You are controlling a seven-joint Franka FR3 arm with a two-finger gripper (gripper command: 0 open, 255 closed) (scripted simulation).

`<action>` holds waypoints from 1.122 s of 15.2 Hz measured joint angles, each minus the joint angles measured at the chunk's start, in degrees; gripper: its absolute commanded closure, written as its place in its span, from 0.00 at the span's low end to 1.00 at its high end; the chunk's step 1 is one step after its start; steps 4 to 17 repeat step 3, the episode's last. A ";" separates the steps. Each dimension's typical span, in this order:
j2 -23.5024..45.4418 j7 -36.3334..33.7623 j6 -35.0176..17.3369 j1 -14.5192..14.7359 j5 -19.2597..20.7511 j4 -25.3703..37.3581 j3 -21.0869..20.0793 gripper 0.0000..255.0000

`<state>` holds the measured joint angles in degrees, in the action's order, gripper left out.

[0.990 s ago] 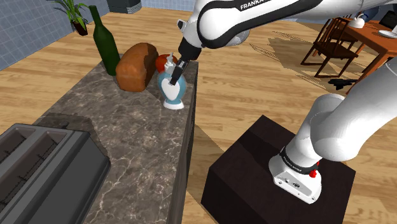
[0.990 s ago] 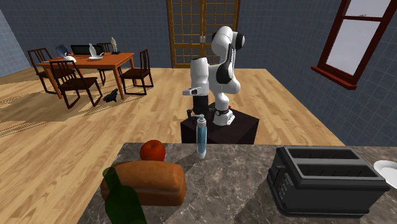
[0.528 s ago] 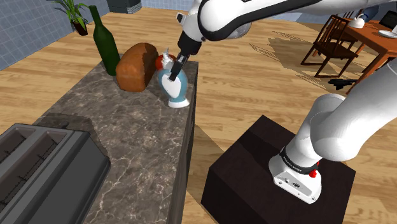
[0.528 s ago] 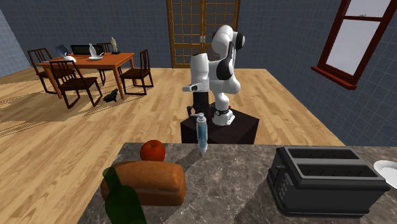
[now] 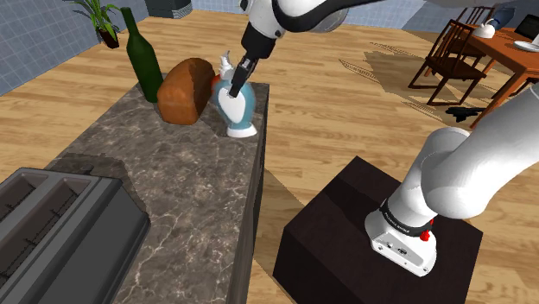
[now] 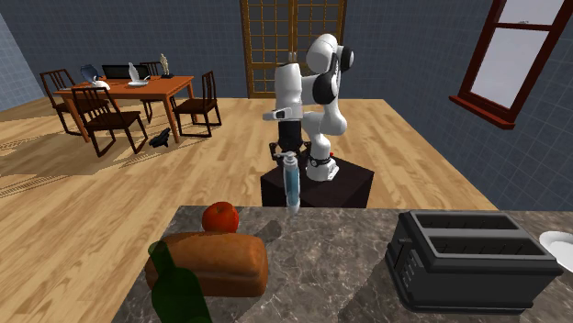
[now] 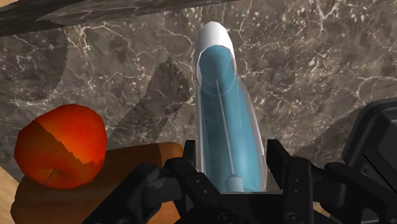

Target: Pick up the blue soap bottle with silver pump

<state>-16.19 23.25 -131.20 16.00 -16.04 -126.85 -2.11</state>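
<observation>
The gripper (image 5: 235, 86) is clamped high on the bottle (image 5: 235, 110), which tilts at the counter's (image 5: 199, 190) edge on the shoulder view's right, just right of the loaf (image 5: 183, 91) and apple (image 7: 60, 146); I'd judge the lift is under way, and next comes a firm, straight rise.

Bright, even light; distinct, hard-edged shadows on counter (image 7: 305, 57); far walls (image 6: 413, 41) dim.

1 apple (image 6: 220, 217) and 1 bread loaf (image 5: 183, 91) crowding the soap bottle (image 5: 236, 108) on one side, 1 green bottle (image 5: 142, 59) standing beyond the loaf, counter (image 5: 203, 186) lying open toward 1 toaster (image 5: 60, 229)
</observation>
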 measured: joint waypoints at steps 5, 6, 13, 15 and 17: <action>-0.25 -0.77 2.19 -0.10 0.47 2.03 -0.08 1.00; -0.25 -0.77 2.19 -0.10 0.47 2.03 -0.08 1.00; -0.25 -0.77 2.19 -0.10 0.47 2.03 -0.08 1.00; -0.25 -0.77 2.19 -0.10 0.47 2.03 -0.08 1.00; -0.25 -0.77 2.19 -0.10 0.47 2.03 -0.08 1.00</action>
